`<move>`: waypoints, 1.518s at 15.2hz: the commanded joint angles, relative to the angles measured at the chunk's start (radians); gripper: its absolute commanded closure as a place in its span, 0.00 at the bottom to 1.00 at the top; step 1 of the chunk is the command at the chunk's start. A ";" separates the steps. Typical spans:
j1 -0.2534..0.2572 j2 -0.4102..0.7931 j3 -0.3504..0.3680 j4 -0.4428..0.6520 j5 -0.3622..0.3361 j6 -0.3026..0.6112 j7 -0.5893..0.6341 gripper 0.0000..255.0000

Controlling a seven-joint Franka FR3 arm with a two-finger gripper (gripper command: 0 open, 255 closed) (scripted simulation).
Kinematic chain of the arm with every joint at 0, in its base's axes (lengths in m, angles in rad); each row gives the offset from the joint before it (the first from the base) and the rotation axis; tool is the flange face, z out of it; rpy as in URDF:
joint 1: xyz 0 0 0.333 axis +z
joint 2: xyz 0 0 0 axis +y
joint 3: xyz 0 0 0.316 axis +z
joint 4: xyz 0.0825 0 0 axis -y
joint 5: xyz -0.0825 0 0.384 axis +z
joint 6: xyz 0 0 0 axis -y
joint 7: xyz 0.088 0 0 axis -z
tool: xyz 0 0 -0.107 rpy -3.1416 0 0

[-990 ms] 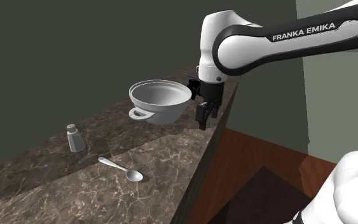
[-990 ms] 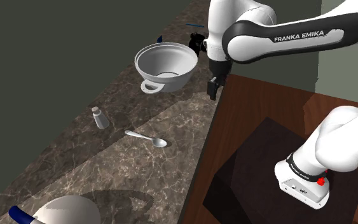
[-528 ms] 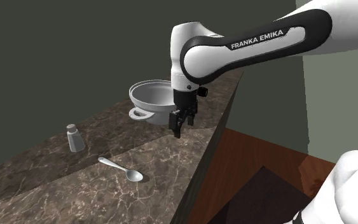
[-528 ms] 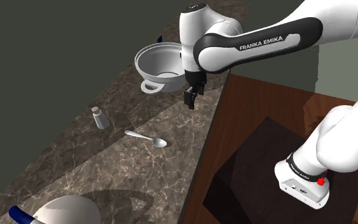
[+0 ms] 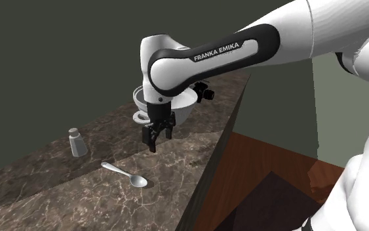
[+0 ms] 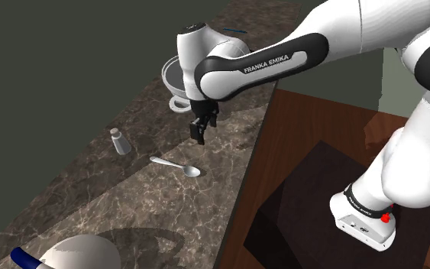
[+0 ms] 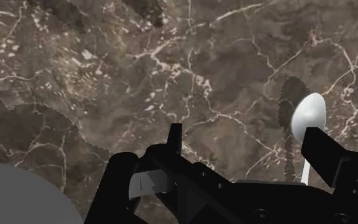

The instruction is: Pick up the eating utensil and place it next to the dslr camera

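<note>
— Where is the spoon [image 5: 125,174] placed, and how is the pincer [image 5: 153,144] set?

— The spoon is seen lying flat on the marbled worktop [image 5: 52,193], handle toward the salt shaker [image 5: 78,142], bowl toward the worktop's front edge. The pincer is held above the worktop between the spoon and the white handled bowl [image 5: 187,105], its fingers spread apart with nothing clasped

— What could be spoiled from here?

— In the wrist view the spoon's bowl is found just beside one finger [image 7: 330,156], not in the middle of the gap, and part of the handle is hidden behind that finger. If the pincer were lowered as aligned, the spoon would likely be struck by that fingertip rather than straddled; it could be tipped or skated over the smooth stone

— Toward the edge?

— That is judged possible, since the bowl end is pointed that way and a fall off the worktop could not be undone. A second risk is posed by the thinness of the handle: if the fingers are stopped short of the surface, it may be closed over without being caught; if pressed too low, the worktop is hit. A grip taken on the rounded bowl could be squeezed out before the spoon is set next to the dslr camera
</note>
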State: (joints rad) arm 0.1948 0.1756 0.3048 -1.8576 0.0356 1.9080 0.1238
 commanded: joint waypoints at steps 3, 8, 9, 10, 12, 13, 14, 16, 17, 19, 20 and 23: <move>0.040 0.149 0.018 0.151 -0.018 -0.010 0.029 0.00; 0.105 0.344 0.032 0.383 -0.044 -0.053 0.059 0.00; 0.120 0.386 0.033 0.437 -0.050 -0.066 0.064 0.00; 0.136 0.429 0.035 0.495 -0.055 -0.081 0.069 0.00; 0.145 0.451 0.034 0.512 -0.058 -0.077 0.071 0.00; 0.145 0.452 0.034 0.500 -0.058 -0.064 0.071 0.00; 0.145 0.453 0.034 0.488 -0.058 -0.051 0.071 0.00; 0.146 0.457 0.034 0.468 -0.059 -0.026 0.072 0.00; 0.146 0.460 0.033 0.457 -0.060 -0.014 0.072 0.00; 0.147 0.463 0.033 0.442 -0.061 0.005 0.073 0.00; 0.147 0.463 0.033 0.442 -0.061 0.005 0.073 0.00; 0.147 0.463 0.033 0.442 -0.061 0.005 0.073 0.00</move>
State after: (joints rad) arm 0.3420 0.6391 0.3375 -1.4146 -0.0255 1.9122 0.1963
